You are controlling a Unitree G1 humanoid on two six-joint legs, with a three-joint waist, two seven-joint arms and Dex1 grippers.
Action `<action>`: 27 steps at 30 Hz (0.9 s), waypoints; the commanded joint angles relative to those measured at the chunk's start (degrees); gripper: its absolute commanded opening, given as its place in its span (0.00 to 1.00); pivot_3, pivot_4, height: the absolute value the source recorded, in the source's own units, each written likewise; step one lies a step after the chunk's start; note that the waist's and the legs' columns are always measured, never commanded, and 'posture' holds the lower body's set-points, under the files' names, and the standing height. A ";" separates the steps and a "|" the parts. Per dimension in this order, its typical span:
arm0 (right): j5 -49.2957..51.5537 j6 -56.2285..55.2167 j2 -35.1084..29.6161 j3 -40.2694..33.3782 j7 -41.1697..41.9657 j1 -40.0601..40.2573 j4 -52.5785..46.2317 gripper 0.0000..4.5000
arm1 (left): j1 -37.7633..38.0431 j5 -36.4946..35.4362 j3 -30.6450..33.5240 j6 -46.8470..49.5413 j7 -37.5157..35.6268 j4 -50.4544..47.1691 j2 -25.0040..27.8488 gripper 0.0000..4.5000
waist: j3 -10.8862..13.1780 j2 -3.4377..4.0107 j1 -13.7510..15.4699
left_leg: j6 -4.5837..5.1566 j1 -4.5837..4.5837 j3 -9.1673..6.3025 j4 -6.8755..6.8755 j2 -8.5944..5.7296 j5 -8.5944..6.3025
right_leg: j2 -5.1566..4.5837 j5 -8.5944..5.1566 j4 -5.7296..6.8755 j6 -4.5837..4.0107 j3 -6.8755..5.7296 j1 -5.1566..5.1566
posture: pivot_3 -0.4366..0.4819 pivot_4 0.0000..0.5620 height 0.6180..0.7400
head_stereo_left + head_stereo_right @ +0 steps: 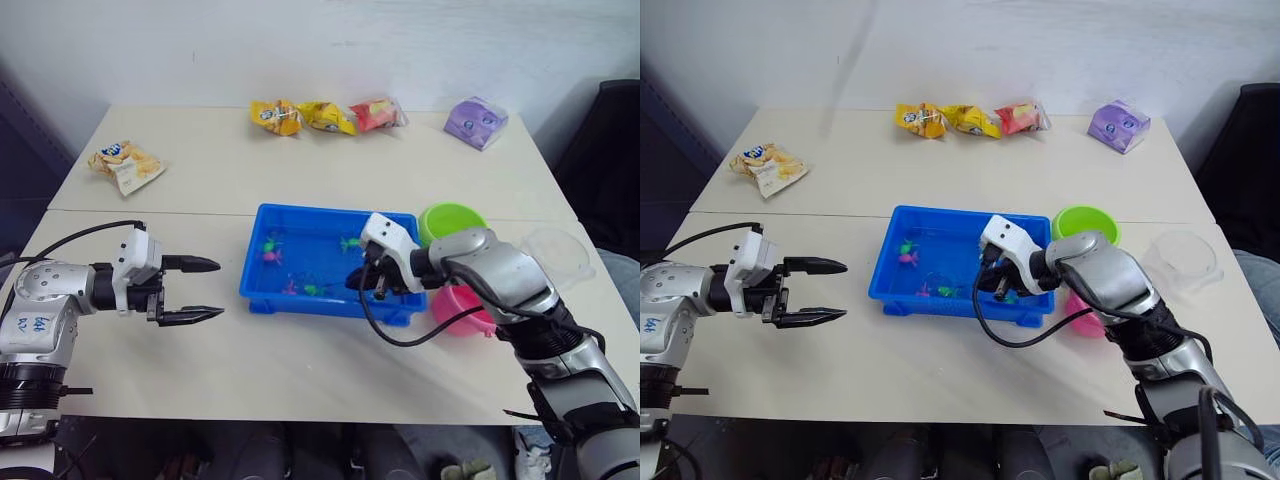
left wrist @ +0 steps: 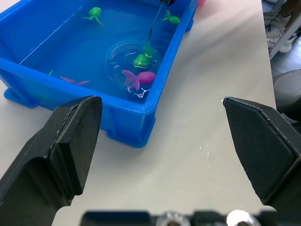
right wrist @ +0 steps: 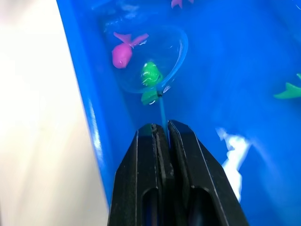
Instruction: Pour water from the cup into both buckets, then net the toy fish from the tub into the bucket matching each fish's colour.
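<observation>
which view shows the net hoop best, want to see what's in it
The right wrist view: the net sits close below the right end effector, a green fish inside its hoop, a pink fish at its edge. The left wrist view shows it farther off; the eye views barely resolve it.

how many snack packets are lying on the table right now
4: one packet lies alone near the table's left edge; yellow, yellow and red sit in a row along the far edge. The purple pack isn't counted.
</observation>
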 commanded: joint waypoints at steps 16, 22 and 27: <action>13.49 6.98 1.02 -17.87 -6.70 4.15 -10.95 0.00 | -8.00 -1.42 -1.62 0.63 -1.88 -2.92 -2.61 0.99 | 0.00 -0.01 0.07 | 0.00 -0.02 0.00 0.00 -0.01 0.00 | 0.00 0.00 0.00 0.01 0.00 0.00 | 0.48 0.27 1.00; 19.82 11.03 -4.57 -28.33 -7.31 9.00 -17.13 0.00 | -11.10 -3.28 -2.95 4.66 -1.83 -3.30 -4.35 0.99 | 0.00 -0.01 0.17 | 0.01 -0.03 0.00 0.00 0.00 -0.01 | 0.00 0.00 0.00 0.01 0.00 0.01 | 0.48 0.27 1.00; 25.17 14.10 -9.54 -40.23 -8.39 15.92 -23.53 0.00 | -14.44 -4.91 -3.99 8.82 0.08 -3.94 -8.54 0.99 | 0.00 -0.01 0.43 | 0.06 -0.05 -0.01 0.01 -0.02 -0.03 | 0.00 0.02 -0.05 0.03 0.02 0.04 | 0.48 0.27 1.00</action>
